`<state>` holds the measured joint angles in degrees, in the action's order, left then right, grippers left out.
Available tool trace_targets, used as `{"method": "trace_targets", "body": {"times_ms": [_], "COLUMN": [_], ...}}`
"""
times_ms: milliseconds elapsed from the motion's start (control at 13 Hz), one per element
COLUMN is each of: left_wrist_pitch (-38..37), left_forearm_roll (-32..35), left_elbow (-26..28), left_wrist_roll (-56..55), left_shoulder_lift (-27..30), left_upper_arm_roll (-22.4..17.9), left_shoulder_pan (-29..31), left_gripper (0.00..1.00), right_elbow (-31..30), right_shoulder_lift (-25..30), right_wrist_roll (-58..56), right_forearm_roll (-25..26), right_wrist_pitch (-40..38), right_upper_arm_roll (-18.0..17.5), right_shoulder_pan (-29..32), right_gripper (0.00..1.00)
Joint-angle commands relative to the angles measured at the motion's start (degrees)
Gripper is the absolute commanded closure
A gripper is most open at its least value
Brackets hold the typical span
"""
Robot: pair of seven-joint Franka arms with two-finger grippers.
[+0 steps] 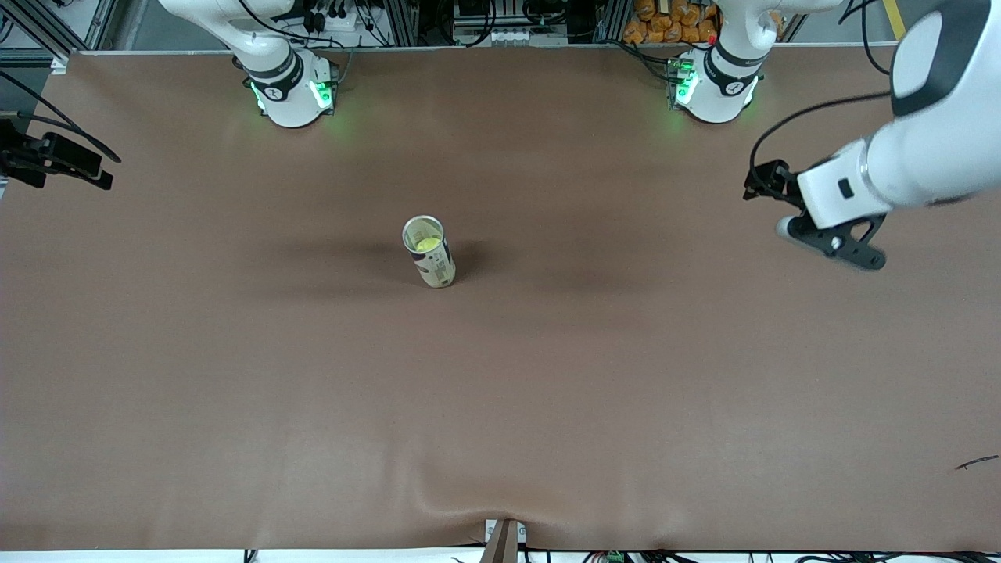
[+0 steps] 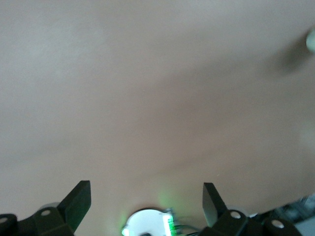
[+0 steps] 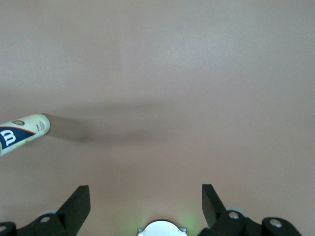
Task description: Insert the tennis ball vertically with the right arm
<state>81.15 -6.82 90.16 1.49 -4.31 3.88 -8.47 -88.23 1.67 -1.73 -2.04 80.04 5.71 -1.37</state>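
- One tennis ball (image 1: 426,244) is in sight, and it already sits inside the upright can (image 1: 429,252), its yellow-green top showing just below the open rim.
- That can stands alone near the middle of the brown bench (image 1: 500,407), a little toward the right arm's end, with nothing touching it.
- The right end effector (image 3: 145,201) is high over bare bench with its fingers spread wide and nothing between them; its wrist view shows the can's base (image 3: 23,132) well off to one side. In the front view this arm's base and gripper show.
- The left end effector (image 1: 833,242) hangs over the left arm's end of the bench, moving; its wrist view shows its fingers (image 2: 78,199) parted and empty.
- Judging by how things lie, the insertion looks done, with both arms drawn clear.
- A tennis ball is probably light, springy and felt-covered, so pads should grip it well; it gives slightly under squeeze and is not fragile.
- If it had to be taken again, hold it across its widest part, from above, so it drops straight down the tube.
- The can looks tall, narrow and likely light: a sideways nudge at the rim could tip it.
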Motion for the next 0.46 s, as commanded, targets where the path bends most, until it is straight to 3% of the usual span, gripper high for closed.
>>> {"method": "trace_targets", "body": {"times_ms": [0, 385], "left_wrist_pitch": [0.24, 1.21], "left_forearm_roll": [4.77, 9.72], "left_elbow": [2.83, -0.77], "left_wrist_roll": [-10.44, -10.02], "left_shoulder_lift": [6.05, 5.98], "left_upper_arm_roll": [-0.37, -3.35], "left_shoulder_pan": [-2.6, -1.82], "left_gripper": [0.0, 0.0], "right_elbow": [-0.63, -0.63], "right_shoulder_lift": [0.79, 0.79], "right_wrist_roll": [-0.99, -0.64], "right_forearm_roll": [0.81, 0.81], "right_wrist_pitch": [-0.41, -0.41], "right_upper_arm_roll": [0.35, 0.35], "right_shoulder_pan": [-0.65, -0.74], "right_gripper": [0.0, 0.0]}}
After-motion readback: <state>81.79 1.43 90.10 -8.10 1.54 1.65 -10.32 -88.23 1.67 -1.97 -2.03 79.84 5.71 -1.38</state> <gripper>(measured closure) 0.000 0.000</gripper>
